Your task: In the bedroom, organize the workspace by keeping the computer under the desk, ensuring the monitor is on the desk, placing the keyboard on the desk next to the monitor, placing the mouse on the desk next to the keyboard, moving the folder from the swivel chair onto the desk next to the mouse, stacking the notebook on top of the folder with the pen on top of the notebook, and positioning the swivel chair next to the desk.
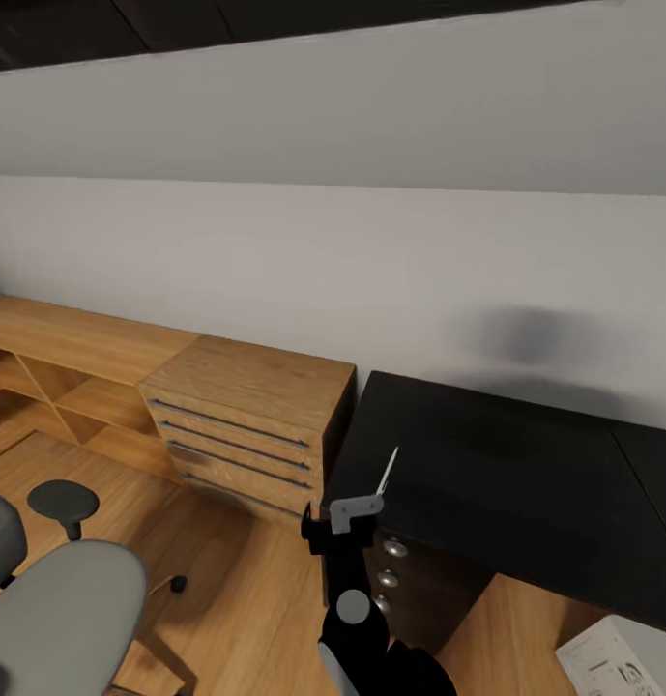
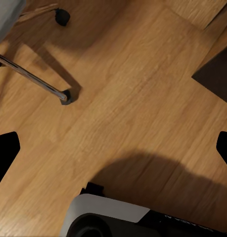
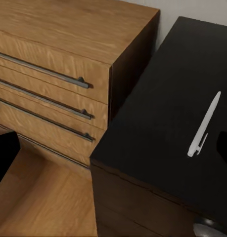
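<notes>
One white pen (image 3: pixel 204 126) lies on the black desk (image 3: pixel 162 113), both end effectors spread apart.

Surface (image 1: pixel 526 464): matte black top, black drawer fronts with round silver knobs (image 1: pixel 395 548); pen (image 3: pixel 204 124) on it near its edge beside the cabinet, plain white. Drawer cabinet (image 1: pixel 246 406): light honey wood with visible grain, dark grey bar handles; floor (image 2: pixel 123 98) warm orange-brown wood planks with streaked grain. Swivel chair (image 1: pixel 62 619): pale grey back, black armrest pad, chrome legs with black casters; computer (image 1: pixel 613 662) white with fine grey markings; wall (image 1: pixel 333 242) flat off-white.
</notes>
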Motion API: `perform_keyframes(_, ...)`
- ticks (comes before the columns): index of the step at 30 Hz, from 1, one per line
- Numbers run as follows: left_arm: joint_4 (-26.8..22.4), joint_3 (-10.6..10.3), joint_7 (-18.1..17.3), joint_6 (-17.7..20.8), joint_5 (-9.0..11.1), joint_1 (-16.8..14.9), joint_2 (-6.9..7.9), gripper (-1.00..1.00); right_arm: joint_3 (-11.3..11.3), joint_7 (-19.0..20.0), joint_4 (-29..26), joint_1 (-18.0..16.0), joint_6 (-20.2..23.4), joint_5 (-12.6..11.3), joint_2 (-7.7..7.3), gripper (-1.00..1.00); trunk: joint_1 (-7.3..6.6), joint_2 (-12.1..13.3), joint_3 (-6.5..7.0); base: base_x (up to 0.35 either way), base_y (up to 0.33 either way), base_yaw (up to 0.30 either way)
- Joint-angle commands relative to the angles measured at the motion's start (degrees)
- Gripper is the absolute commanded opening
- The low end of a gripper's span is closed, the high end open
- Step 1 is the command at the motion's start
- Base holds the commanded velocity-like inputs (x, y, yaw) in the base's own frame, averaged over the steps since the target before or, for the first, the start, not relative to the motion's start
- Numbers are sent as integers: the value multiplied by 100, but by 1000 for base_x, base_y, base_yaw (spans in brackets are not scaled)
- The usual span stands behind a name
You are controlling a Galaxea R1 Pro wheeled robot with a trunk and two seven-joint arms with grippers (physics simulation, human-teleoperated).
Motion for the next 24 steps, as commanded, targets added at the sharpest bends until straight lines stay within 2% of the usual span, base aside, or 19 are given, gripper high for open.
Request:
perform_keyframes(1,-11,-20,42,-2,48,0,7,100,19,-39,40,-12,31,-7,-2,100,1,-4,-5,46,0,5)
perform_keyframes(2,-11,-20,42,-2,47,0,7,100,21,-36,83,-21,31,8,-2,100,1,-4,-5,37,0,4)
perform_keyframes(5,-11,-20,42,-2,45,0,6,100,-352,-9,271,-486,39,58,-18,100,1,-4,-5,9,0,1)
perform_keyframes(7,-11,-20,42,-2,45,0,6,100,-532,20,385,-679,43,60,-22,100,1,-4,-5,4,0,0)
perform_keyframes(8,-12,-20,42,-2,45,0,6,100,-957,202,996,-1181,38,56,-27,100,1,-4,-5,1,0,0)
perform_keyframes(11,-12,-20,42,-2,45,0,6,100,-1310,392,1522,-1521,35,45,-30,100,1,-4,-5,0,0,0)
perform_keyframes(13,-12,-20,42,-2,45,0,6,100,-1775,645,2076,-1736,28,49,-75,100,1,-4,-5,0,0,0)
perform_keyframes(15,-13,-20,43,-2,45,0,6,100,-1893,745,2239,-1783,27,51,-115,100,1,-4,-5,0,0,0)
perform_keyframes(17,-11,-20,46,0,45,0,6,100,-2040,896,2437,-1870,25,46,-238,100,1,-4,-5,0,0,0)
perform_keyframes(20,-11,-20,46,3,45,0,6,100,-2093,957,2644,-1902,-46,23,-299,100,1,-4,-5,0,0,0)
perform_keyframes(21,-11,-20,45,0,45,0,6,100,-2103,975,2910,-1914,-195,6,-304,100,1,-4,-5,0,0,0)
perform_keyframes(24,-11,-20,43,-1,45,0,6,100,-2103,985,3137,-1920,-322,-1,-299,100,1,-4,-5,0,0,0)
